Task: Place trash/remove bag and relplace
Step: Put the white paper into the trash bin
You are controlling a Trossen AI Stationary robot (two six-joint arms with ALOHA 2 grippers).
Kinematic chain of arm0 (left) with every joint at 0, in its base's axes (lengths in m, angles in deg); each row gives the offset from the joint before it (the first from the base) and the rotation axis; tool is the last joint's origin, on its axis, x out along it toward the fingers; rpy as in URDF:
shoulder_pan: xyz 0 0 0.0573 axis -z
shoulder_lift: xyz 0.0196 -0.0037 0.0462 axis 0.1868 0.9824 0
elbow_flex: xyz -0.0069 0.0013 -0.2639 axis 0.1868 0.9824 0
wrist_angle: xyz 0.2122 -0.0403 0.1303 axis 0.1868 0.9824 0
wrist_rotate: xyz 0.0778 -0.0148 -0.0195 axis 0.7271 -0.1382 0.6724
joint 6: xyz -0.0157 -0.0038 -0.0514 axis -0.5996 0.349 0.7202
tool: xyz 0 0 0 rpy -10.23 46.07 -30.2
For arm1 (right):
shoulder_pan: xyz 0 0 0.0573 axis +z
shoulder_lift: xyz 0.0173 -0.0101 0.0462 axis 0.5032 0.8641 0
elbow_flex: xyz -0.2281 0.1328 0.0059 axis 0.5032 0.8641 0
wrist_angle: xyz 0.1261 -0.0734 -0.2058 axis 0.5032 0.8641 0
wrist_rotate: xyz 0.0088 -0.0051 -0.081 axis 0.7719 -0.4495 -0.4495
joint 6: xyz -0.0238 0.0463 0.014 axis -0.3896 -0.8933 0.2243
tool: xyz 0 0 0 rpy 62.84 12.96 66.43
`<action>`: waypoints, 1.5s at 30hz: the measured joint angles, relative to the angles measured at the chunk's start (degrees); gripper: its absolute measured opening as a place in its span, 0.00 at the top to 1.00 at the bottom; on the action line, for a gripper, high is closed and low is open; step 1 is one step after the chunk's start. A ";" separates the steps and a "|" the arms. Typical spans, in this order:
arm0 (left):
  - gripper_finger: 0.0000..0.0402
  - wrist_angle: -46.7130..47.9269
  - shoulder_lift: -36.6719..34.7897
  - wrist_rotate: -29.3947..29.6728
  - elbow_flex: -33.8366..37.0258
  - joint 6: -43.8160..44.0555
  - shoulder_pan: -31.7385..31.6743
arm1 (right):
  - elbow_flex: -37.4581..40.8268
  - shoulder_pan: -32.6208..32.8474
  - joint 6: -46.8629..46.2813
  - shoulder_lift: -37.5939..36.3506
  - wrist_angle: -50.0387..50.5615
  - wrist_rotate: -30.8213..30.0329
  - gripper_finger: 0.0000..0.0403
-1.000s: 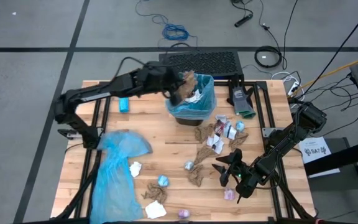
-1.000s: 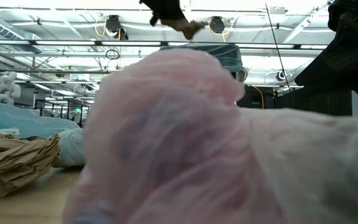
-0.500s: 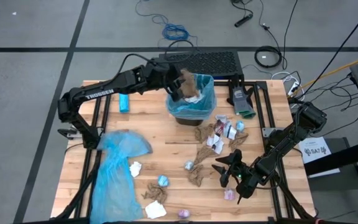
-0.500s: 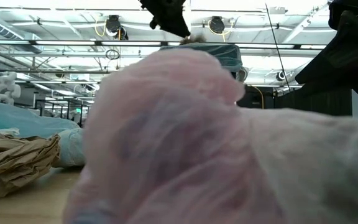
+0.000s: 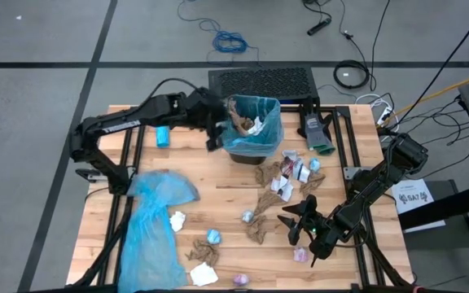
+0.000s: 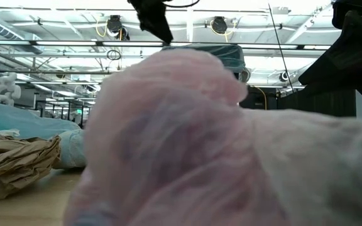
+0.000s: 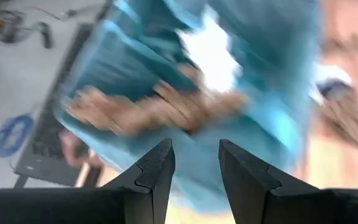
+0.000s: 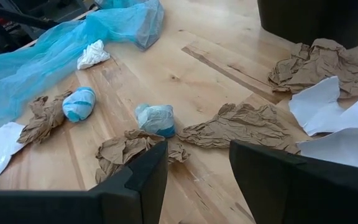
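A small bin (image 5: 251, 134) lined with a blue bag (image 7: 253, 81) stands at the table's far middle, with a brown paper wad (image 5: 241, 124) and white bits lying in it. My left gripper (image 5: 216, 135) hangs open just left of the bin's rim; in its wrist view (image 7: 194, 163) nothing is between the fingers. More trash lies on the wood: brown wads (image 5: 259, 229), white bits (image 5: 284, 184), light-blue wrappers (image 8: 156, 119). My right gripper (image 5: 300, 223) waits open above a brown wad (image 8: 126, 149) at the near right, touching nothing.
A loose blue bag (image 5: 155, 224) lies spread along the table's left side. A small blue oblong (image 5: 162, 136) sits at the far left and a dark object (image 5: 316, 135) at the far right. A pink wrapper (image 6: 187, 138) fills the low view.
My left gripper held a brown paper wad over the bin, opened, and let it fall into the bag. It then drew back toward the table's left, off the rim, and tipped further down.
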 joint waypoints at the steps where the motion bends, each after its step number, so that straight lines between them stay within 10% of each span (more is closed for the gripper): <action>1: 0.67 1.35 -0.67 0.00 0.00 0.02 1.16 | 0.00 0.00 0.00 0.00 0.00 -0.01 0.59; 10: 0.67 6.59 -10.73 0.32 2.89 4.74 12.14 | 0.00 0.00 0.01 0.00 0.06 -0.02 0.59; 23: 0.67 7.52 -25.93 7.41 30.93 36.51 29.44 | 0.00 -0.01 -0.87 -0.01 -0.11 -0.03 0.59; 45: 0.67 -0.31 -10.37 0.61 44.19 58.10 45.18 | 0.00 -3.84 4.88 -0.01 -0.09 2.51 0.59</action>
